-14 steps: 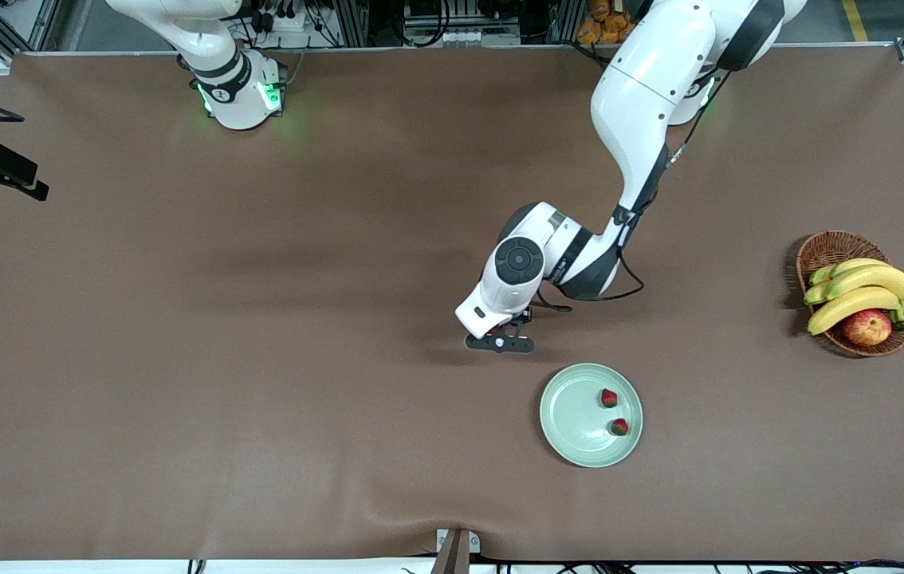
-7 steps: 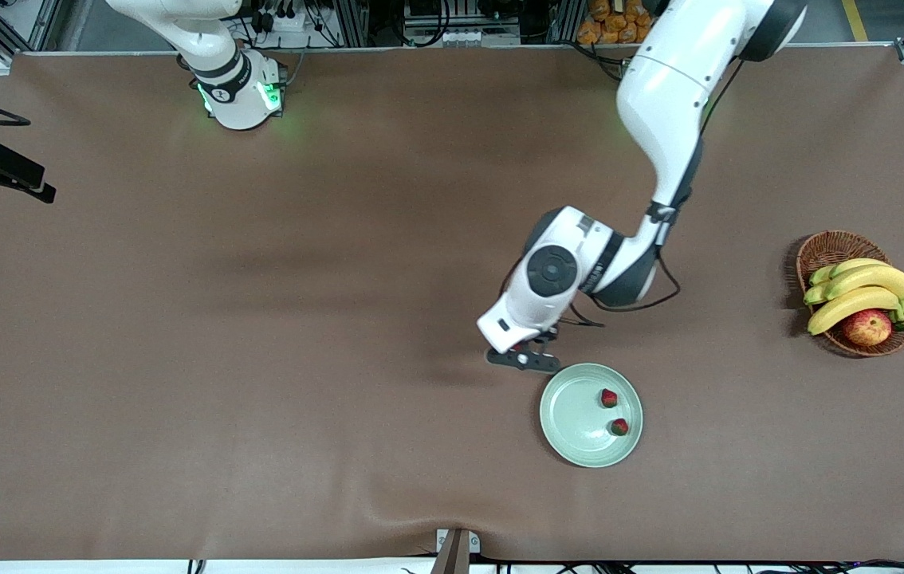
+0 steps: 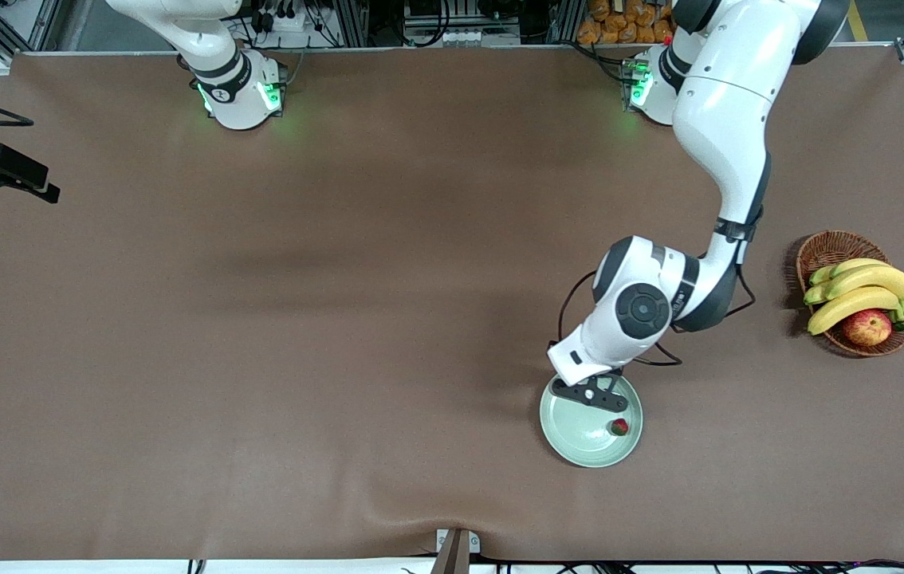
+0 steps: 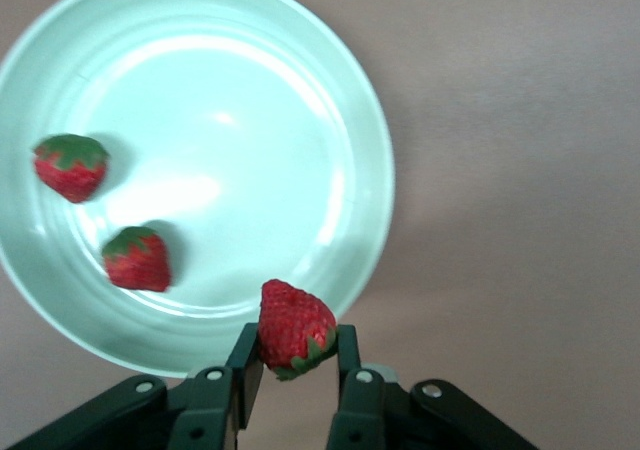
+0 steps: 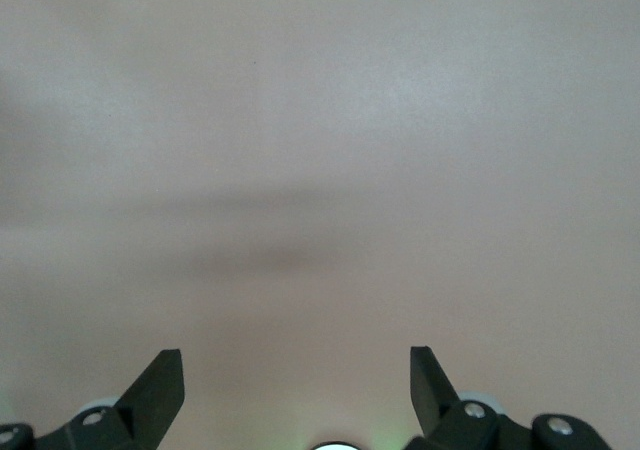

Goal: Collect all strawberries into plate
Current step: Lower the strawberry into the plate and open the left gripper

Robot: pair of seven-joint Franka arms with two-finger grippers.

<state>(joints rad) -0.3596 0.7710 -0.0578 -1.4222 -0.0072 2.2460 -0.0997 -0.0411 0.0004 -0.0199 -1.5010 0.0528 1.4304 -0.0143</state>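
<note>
Moved since the earlier front pictures: left tool (image 3: 597, 394), from bare tabletop (image 3: 261, 319) at about 10 o'clock of the plate (image 3: 571, 438) to a spot over the plate's 12 o'clock rim.

Front view: shows one strawberry (image 3: 619, 426) lying in the plate at about 4 o'clock. Hides a second berry's place under the tool. Has a wicker basket (image 3: 827, 247) of bananas and an apple well apart at the plate's 2 o'clock, toward the left arm's end, not part of the job.

Left wrist view: left tool (image 4: 297, 345) clenched on the third strawberry (image 4: 296, 328), pinched across its flanks, tip up and leafy cap down between the fingers (image 4: 246, 362). Hangs over the plate's (image 4: 250, 90) rim, just inside the edge. Two loose berries (image 4: 70, 165) (image 4: 137, 259) already resting on the glaze, near each other, apart from the held one.

Right wrist view: right tool (image 5: 297, 370) released, jaws spread wide over bare tabletop, waiting.

Handling, as a judgement: very light, soft, easily bruised, probably prone to rolling on the glossy dish. Best gripped gently across the widest part, as here. Calls for a drop farther in from the rim, away from the other two, from low height.
</note>
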